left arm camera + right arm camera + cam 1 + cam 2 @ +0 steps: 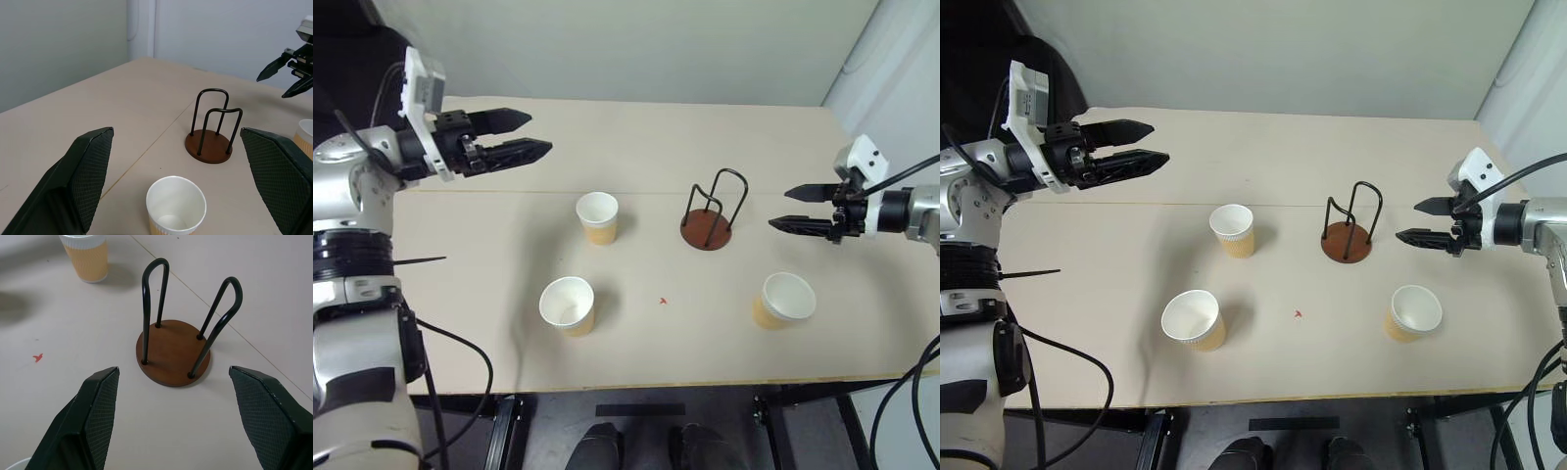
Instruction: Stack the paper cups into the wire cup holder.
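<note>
You're looking at a task that's barely starting, by the look of it. Going L to R: your left gripper (536, 134) is hovering above the far left part of the worktop (489, 245), fingers spread wide, carrying nothing. Below it, toward the front edge, the front-left cup (568, 305) is standing upright on the worktop w/ nothing inside. A bit further back and just right of that, the middle cup (597, 216) is also sitting upright and alone. A small red mark (663, 302) is showing on the bare surface between the cups.

Next, the wire holder (710, 213) is standing near the centre-right, its brown disc base bare and nothing sitting between its black loops. In front of it and to the right, the right cup (784, 300) is resting upright near the front edge. Your right gripper (783, 208) is hanging just right of the holder, apart from it, fingers partly open, also carrying nothing.

So: none of the 3 cups are stacked, all well apart from each other, none in the holder. All the picking and placing is still waiting for you. The right cup seems the closest grab for the right gripper.
</note>
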